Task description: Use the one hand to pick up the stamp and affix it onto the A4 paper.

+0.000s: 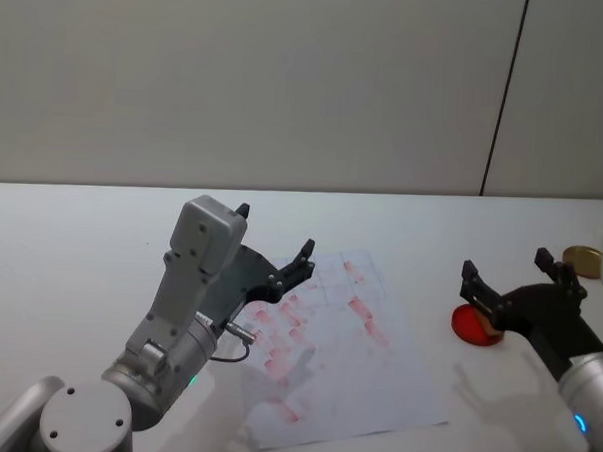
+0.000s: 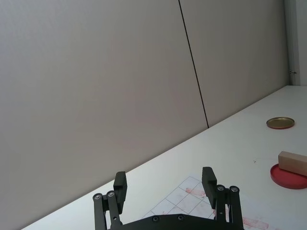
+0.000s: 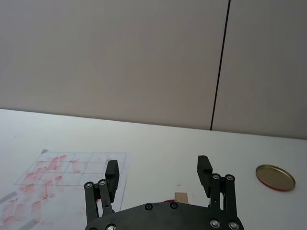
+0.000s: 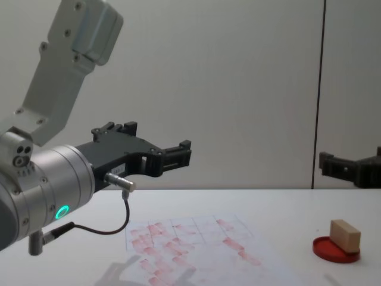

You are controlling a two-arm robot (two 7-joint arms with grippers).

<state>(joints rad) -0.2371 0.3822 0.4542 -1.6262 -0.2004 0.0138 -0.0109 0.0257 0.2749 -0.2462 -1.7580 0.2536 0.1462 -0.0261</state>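
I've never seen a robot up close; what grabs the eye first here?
The white A4 paper mid-table, smeared with red prints. The left gripper hangs above its left side, fingers open. The right gripper, also open, hangs over the stamp, a small wooden block on a red ink pad at the right.

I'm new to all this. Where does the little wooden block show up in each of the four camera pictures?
Head view: the stamp is at far right, partly hidden by the right hand.
Left wrist view: stamp at the right edge, lower half.
Right wrist view: stamp at bottom centre, a tan sliver between the hand's fingers.
Chest view: stamp in the lower right corner.
Shared landmark: the red ink pad beneath it.
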